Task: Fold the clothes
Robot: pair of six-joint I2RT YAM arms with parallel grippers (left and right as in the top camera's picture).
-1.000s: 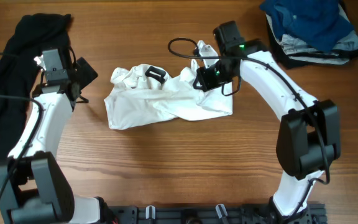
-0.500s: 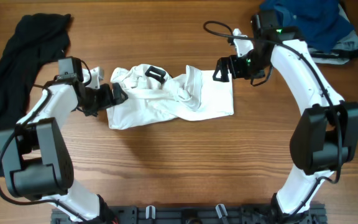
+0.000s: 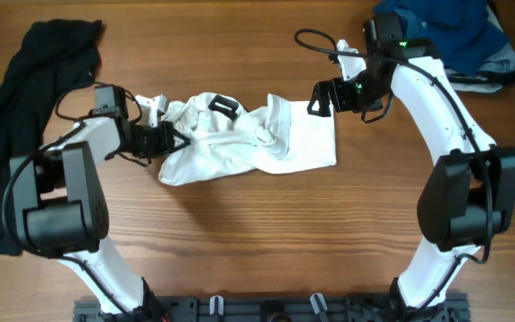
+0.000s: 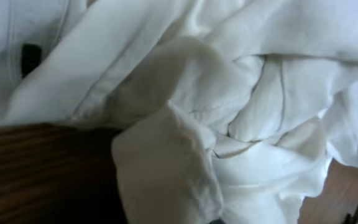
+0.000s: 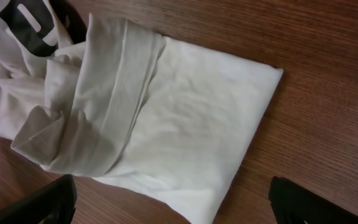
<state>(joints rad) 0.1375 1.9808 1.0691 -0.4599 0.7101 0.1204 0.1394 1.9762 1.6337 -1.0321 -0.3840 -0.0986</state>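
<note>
The clothes to fold here are a crumpled white T-shirt lying in the middle of the wooden table, its black-and-white mark facing up. My left gripper is at the shirt's left edge, shut on a bunch of its fabric. The left wrist view is filled with the white T-shirt's folds, and the fingers are hidden there. My right gripper hovers open just above the shirt's right end. In the right wrist view the white T-shirt lies between and beyond the wide-apart fingertips of the right gripper, which hold nothing.
A black garment lies stretched along the table's left side, behind the left arm. A pile of blue and grey clothes sits at the back right corner, close behind the right arm.
The left gripper swung right to the shirt's left edge and shut on it. The right gripper let go of the shirt's right part, opened and drew back to the right.
</note>
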